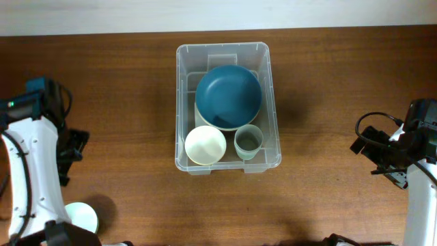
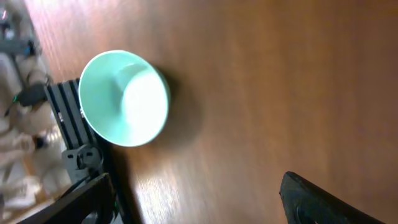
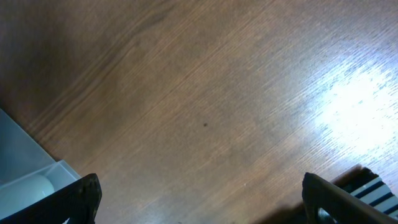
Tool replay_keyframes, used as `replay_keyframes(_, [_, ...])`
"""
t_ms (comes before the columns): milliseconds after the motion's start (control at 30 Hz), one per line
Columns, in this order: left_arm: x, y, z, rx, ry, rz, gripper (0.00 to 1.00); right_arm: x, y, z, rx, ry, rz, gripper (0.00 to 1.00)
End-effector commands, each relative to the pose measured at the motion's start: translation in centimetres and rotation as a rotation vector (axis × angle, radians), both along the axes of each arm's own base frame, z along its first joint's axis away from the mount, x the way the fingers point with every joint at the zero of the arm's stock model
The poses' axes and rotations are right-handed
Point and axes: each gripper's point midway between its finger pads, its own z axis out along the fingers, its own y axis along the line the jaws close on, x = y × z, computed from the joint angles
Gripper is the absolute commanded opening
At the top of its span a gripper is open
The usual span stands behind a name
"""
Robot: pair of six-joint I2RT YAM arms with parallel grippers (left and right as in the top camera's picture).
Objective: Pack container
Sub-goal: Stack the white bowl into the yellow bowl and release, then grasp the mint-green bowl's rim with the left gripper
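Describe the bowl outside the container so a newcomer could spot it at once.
Start at the clear container in the middle of the wooden table, then look toward the left arm. Beside it, on bare wood, sits the bowl. It is pale mint green, unlike the dark blue bowl and cream bowl inside the container.

Left pincer [image 2: 199,202] splayed, right pincer [image 3: 208,200] splayed

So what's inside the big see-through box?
The container holds a dark blue bowl, a cream bowl and a pale green cup. A pale rim peeks from under the blue bowl; the rest of it is covered.
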Motion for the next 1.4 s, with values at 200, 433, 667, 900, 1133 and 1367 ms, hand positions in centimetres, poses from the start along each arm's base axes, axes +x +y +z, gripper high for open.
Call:
replay_keyframes(200, [-5.4, 1.7, -8.0, -0.054, 0.134, 0.102, 0.93, 0.0, -0.1, 0.0, 0.003, -0.005, 0.000, 0.99])
replay_keyframes(433, [-5.4, 1.7, -13.7, -0.041, 0.094, -0.007, 0.99, 0.0, -0.1, 0.0, 0.004, -0.004, 0.000, 0.99])
replay_keyframes(667, [-5.0, 1.5, -16.9, -0.042, 0.045, -0.113, 0.99, 0.0, -0.1, 0.0, 0.004, -0.005, 0.000, 0.99])
replay_keyframes(900, [-4.9, 1.6, -16.9, -0.039, 0.038, -0.115, 0.36, 0.0, -0.1, 0.0, 0.003, -0.005, 0.000, 0.99])
replay_keyframes(1133, [-4.6, 1.1, -17.0, -0.064, 0.024, -0.115, 0.04, 0.0, -0.1, 0.0, 0.003, -0.005, 0.001, 0.99])
replay_keyframes(1367, [-0.8, 1.3, -14.9, -0.085, -0.083, -0.225, 0.01, 0.1, -0.1, 0.0, 0.001, -0.008, 0.001, 0.99])
